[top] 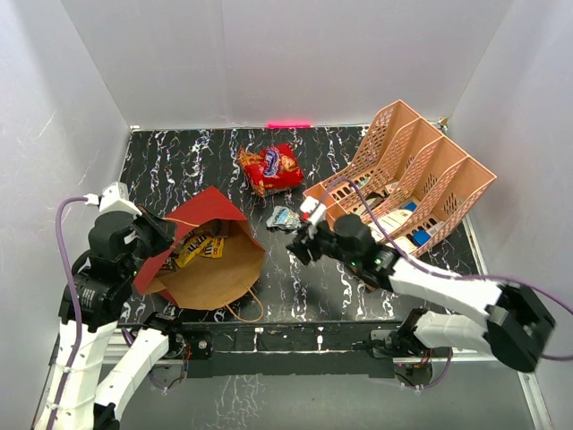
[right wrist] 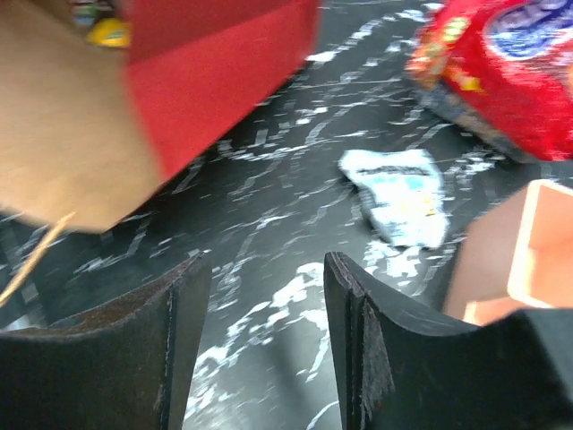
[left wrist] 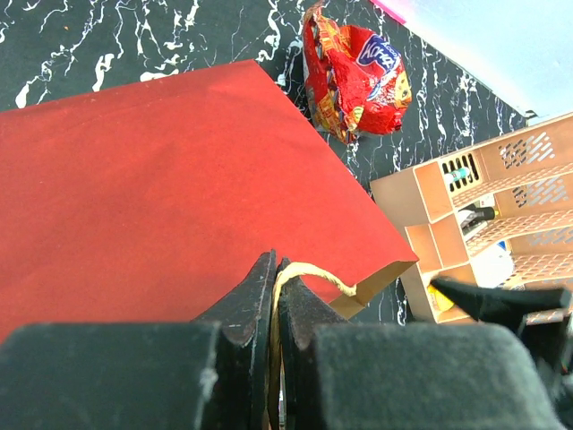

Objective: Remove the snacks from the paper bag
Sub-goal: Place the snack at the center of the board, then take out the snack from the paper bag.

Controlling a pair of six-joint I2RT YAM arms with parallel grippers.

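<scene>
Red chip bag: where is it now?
In the overhead view the red chip bag lies on the table near its far edge, between the paper bag and the peach organizer.

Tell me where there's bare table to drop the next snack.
Widest bare patch: back-left table, between the far wall, the chip bag and the paper bag. A smaller strip lies beside the bag mouth, under the right tool. Crowded: around the pale packet, hemmed by chip bag and organizer.
</scene>
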